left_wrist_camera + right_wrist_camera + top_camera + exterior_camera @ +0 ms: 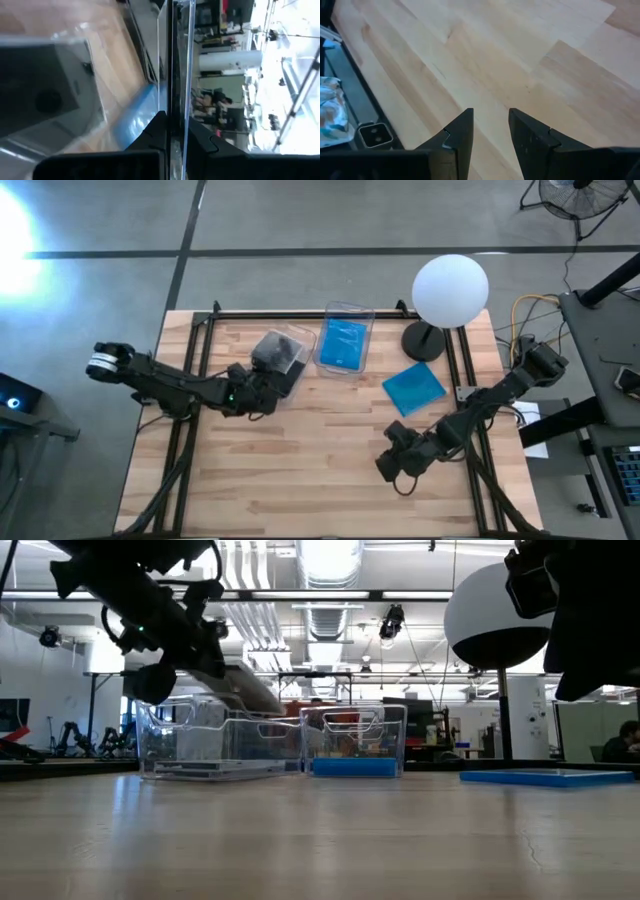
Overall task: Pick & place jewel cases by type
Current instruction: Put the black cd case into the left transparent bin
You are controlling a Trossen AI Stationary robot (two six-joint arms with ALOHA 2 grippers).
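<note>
My left gripper [262,390] is shut on a dark jewel case [245,686], held tilted above the left clear bin [215,745]. That bin has a dark case [45,97] lying in it. The right clear bin [345,340] holds blue cases [355,767] flat on its floor. Another blue case [413,388] lies flat on the table to the right of the bins. My right gripper [491,117] hangs open over bare wood near the table's right front, with nothing between its fingers. My left gripper pinches the dark jewel case by one edge [172,131], a finger [155,135] on each flat face. The fingers come from the table's left, nearly level. The case sticks out past the fingertips, lifted clear and slanting down over the left bin.
A lamp with a white globe [450,290] stands on its dark base [424,342] at the back right, close to the loose blue case. Black frame rails [195,340] run along the table's left and right sides. Bare wood fills the table's near half.
</note>
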